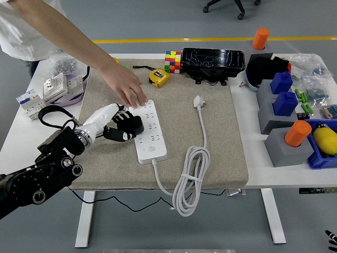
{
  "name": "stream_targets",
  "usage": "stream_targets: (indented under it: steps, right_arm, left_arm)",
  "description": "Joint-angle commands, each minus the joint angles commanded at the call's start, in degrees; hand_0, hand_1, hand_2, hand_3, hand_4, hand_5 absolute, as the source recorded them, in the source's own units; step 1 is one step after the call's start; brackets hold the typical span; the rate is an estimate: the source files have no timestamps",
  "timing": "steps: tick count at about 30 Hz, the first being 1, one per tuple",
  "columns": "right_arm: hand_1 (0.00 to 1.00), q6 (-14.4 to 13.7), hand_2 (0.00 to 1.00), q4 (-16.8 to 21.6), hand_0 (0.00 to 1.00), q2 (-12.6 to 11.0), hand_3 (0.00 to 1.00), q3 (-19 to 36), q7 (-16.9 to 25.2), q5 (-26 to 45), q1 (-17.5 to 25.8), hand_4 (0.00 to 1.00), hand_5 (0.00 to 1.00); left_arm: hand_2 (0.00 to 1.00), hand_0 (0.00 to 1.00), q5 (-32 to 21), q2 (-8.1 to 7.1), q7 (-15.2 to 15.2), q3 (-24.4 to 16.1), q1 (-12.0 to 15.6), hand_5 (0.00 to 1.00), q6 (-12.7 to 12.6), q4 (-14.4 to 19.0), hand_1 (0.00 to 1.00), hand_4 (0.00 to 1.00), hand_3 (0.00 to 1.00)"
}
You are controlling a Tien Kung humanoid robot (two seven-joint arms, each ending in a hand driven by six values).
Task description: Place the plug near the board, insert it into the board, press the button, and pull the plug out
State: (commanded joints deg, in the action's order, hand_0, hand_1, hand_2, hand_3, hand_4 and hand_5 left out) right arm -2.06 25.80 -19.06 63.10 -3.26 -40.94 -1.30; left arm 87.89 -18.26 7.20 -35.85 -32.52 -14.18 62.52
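A white power strip (150,138) lies on the grey mat (221,142). Its own white cord (190,176) coils at the mat's front and ends in a white plug (198,101). My left hand (119,120) is shut on a black plug (128,130) and holds it on the strip, over the sockets of its left row. A person's hand (128,87) reaches in from the top left and presses its fingers on the strip's far end. Only a black sliver of my right hand (331,235) shows at the bottom right corner.
A yellow tape measure (158,77), a colour cube (172,61) and a black case (212,63) lie at the mat's back. Grey blocks with blue and orange parts (287,129) stand on the right. White socket parts (58,85) lie at the left.
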Motion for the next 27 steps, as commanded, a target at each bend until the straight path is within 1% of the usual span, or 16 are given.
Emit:
stream_targets:
  steps: [1,3,6,7,10,12,13,14,16,20,24,25,27]
  right_arm:
    - [0.662,0.0,0.659,0.0,0.657,0.0,0.555,0.0,0.0,0.0,0.0,0.910,0.507]
    - [0.662,0.0,0.659,0.0,0.657,0.0,0.555,0.0,0.0,0.0,0.0,0.910,0.507]
    - [0.662,0.0,0.659,0.0,0.657,-0.1,0.555,0.0,0.0,0.0,0.0,0.910,0.507]
    - [0.663,0.0,0.659,0.0,0.657,-0.1,0.556,0.0,0.0,-0.1,0.0,0.911,0.506]
    - [0.663,0.0,0.659,0.0,0.657,-0.1,0.556,-0.1,0.0,-0.1,0.1,0.911,0.506]
    - [0.663,0.0,0.659,0.0,0.657,-0.1,0.556,-0.2,0.0,-0.1,0.1,0.911,0.506]
    - [0.662,0.0,0.659,0.0,0.656,0.0,0.556,-0.2,0.0,-0.1,0.1,0.911,0.507]
    - [0.662,0.0,0.659,0.0,0.656,0.0,0.556,-0.2,0.0,-0.1,0.1,0.911,0.507]
    - [0.662,0.0,0.659,0.1,0.656,0.0,0.556,-0.3,0.0,-0.1,0.1,0.911,0.507]
    - [0.662,0.0,0.659,0.1,0.657,0.0,0.557,-0.4,0.0,-0.1,0.2,0.911,0.507]
    - [0.662,0.0,0.659,0.0,0.657,0.0,0.557,-0.4,-0.1,-0.1,0.3,0.911,0.507]
    - [0.662,0.0,0.659,0.0,0.657,0.0,0.556,-0.4,-0.1,-0.1,0.3,0.912,0.507]
    - [0.662,0.0,0.659,0.0,0.657,0.0,0.556,-0.4,-0.1,-0.1,0.3,0.912,0.507]
  left_arm:
    - [0.407,0.347,-0.1,0.01,-0.2,0.1,0.0,0.165,-0.2,0.0,0.366,0.638,0.505]
    - [0.407,0.347,-0.3,-0.01,-0.6,0.2,0.0,0.165,-0.5,0.0,0.366,0.638,0.505]
    - [0.407,0.347,-1.3,-0.12,-2.7,0.5,0.0,0.165,-1.8,-0.2,0.366,0.638,0.505]
    - [0.353,0.318,-1.8,-0.16,-3.4,0.6,0.1,0.051,-2.4,-0.2,0.336,0.605,0.463]
    - [0.353,0.318,-3.3,-0.29,-5.1,0.7,0.2,0.051,-3.7,-0.6,0.336,0.605,0.463]
    - [0.353,0.318,-5.3,-0.45,-6.3,0.8,0.3,0.051,-4.2,-1.1,0.336,0.605,0.463]
    - [0.350,0.315,-6.1,-0.52,-6.8,0.8,0.4,0.028,-4.3,-1.2,0.330,0.597,0.449]
    - [0.350,0.315,-6.8,-0.59,-7.2,0.7,0.4,0.028,-4.4,-1.2,0.330,0.597,0.449]
    - [0.350,0.315,-9.0,-0.89,-8.5,-0.2,1.1,0.028,-4.8,-1.0,0.330,0.597,0.449]
    - [0.354,0.325,-9.2,-1.36,-8.5,-2.7,2.4,0.043,-5.1,-1.3,0.340,0.595,0.463]
    - [0.354,0.325,-8.9,-2.13,-7.8,-3.5,2.8,0.043,-4.5,-3.0,0.340,0.595,0.463]
    - [0.503,0.413,-8.9,-2.26,-7.7,-3.5,2.8,0.093,-4.3,-3.3,0.463,0.684,0.541]
    - [0.503,0.413,-9.0,-2.48,-7.1,-3.5,2.9,0.093,-3.5,-3.8,0.463,0.684,0.541]
